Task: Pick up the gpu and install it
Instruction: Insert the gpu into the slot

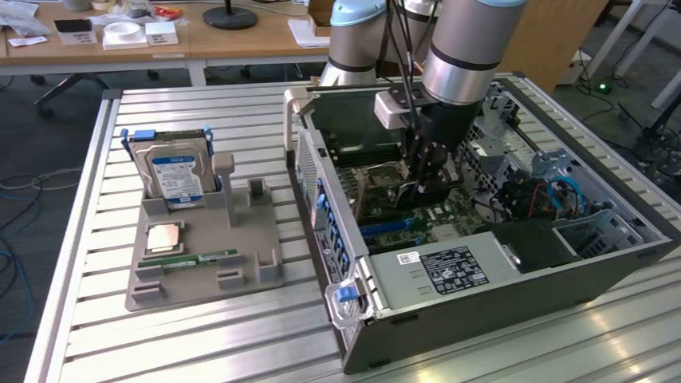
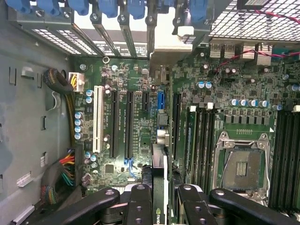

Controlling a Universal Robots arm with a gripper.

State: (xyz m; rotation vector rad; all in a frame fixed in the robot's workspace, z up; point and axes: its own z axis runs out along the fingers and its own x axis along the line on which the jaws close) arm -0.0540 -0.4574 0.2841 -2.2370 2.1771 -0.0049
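Gripper (image 2: 159, 199) is clamped on the gpu (image 2: 159, 168): fingers (image 2: 138, 206) pinch both flat faces. Card hangs edge-on to the motherboard (image 2: 140, 75), likely so the connector edge can drop straight in. It sits over the expansion slots (image 2: 129, 124), in line with the short blue slot (image 2: 161, 101); can't tell if it touches. Exterior view: arm goes down into the open case (image 1: 479, 319), which lies on its side, probably for top access. Parts tray (image 1: 202, 271) is at 9 o'clock of the case, holding the hard drive (image 1: 175, 175) upright and the memory stick (image 1: 186, 259) flat.
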